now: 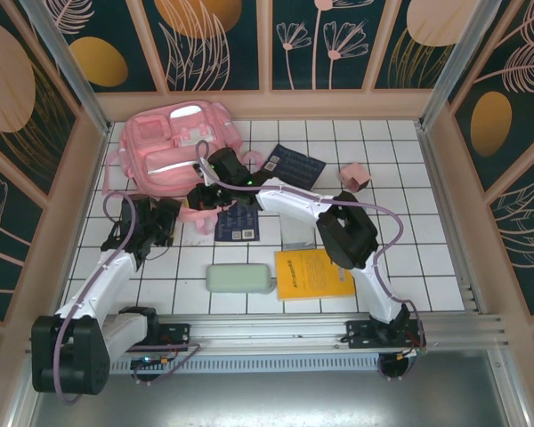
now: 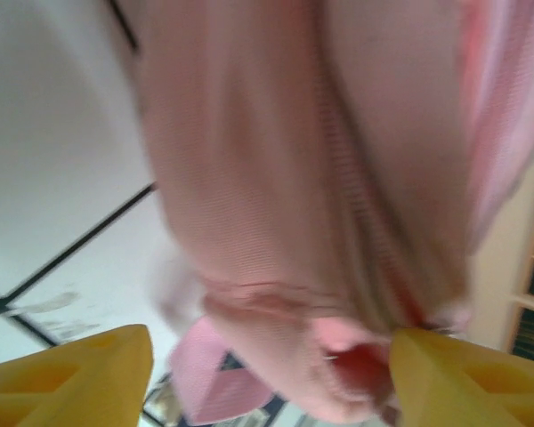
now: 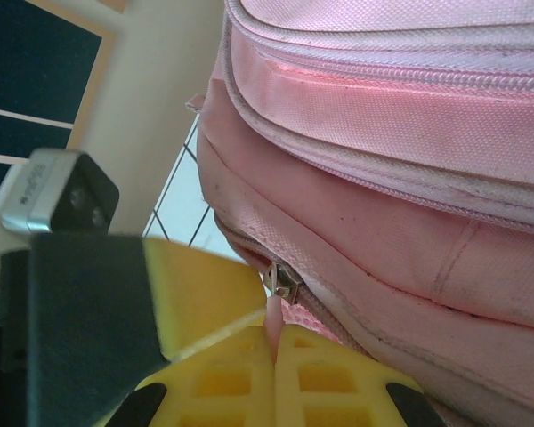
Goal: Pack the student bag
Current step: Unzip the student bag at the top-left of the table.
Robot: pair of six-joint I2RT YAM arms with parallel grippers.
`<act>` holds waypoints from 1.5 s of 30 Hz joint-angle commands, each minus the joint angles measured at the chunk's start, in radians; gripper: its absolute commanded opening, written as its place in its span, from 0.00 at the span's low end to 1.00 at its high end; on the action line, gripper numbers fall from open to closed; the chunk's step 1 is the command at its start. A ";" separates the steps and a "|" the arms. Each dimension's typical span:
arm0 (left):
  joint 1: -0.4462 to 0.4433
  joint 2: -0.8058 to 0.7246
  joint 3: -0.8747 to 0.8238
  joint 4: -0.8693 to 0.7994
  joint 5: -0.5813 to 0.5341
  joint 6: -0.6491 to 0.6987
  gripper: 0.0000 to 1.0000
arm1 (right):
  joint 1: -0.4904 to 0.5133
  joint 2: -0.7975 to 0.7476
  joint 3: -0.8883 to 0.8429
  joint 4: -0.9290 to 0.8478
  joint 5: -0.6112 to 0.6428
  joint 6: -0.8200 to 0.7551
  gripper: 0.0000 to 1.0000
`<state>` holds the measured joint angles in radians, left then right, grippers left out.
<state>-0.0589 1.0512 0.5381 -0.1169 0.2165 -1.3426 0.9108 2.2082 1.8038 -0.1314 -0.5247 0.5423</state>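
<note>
bag: pink bag (image 1: 182, 147) on the white tabletop (image 1: 427, 222), directly in front of both sets of fingers and touching them
right fingers: right fingers (image 3: 274, 356) pressed together, pinching the thin pink zipper tab (image 3: 273, 316) just below the metal slider (image 3: 282, 283)
left fingers: left fingers (image 2: 454, 374) spread wide; pink fabric hanging into the gap, brushing the right-hand one, not clamped
zipper: closed seam running up and away from the slider, above the right fingers
step: likely unzipping the main compartment so things can go in
progress: early, judging by the shut bag and nothing visibly packed
waiting items: green case (image 1: 239, 278), yellow book (image 1: 313, 273), dark booklets (image 1: 292, 165), small pink box (image 1: 354, 177); all away from the fingers, none held
how to do well: pull along the line of the seam, not outward from the bag; keep the pinch close to the slider
left-side job: probably close on the fabric behind the slider to hold the bag in place against the pull
risk: thin tab slipping out of the pinch; soft bag dragging or bunching instead of unzipping
unclear: exact spot of the left fingers on the bag, close view too blurred
</note>
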 commanded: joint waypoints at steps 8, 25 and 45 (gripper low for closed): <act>0.039 -0.056 0.153 -0.008 -0.027 0.079 0.55 | 0.016 -0.030 -0.032 0.086 -0.013 -0.001 0.00; 0.062 0.049 0.118 0.066 0.096 0.033 0.53 | 0.017 -0.030 -0.019 0.065 -0.001 -0.012 0.00; 0.062 0.087 0.045 0.119 0.121 0.020 0.53 | 0.017 -0.015 0.012 0.052 0.002 -0.007 0.00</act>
<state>-0.0017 1.1259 0.6029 -0.0315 0.3161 -1.3117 0.9184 2.2082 1.7718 -0.1131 -0.5209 0.5377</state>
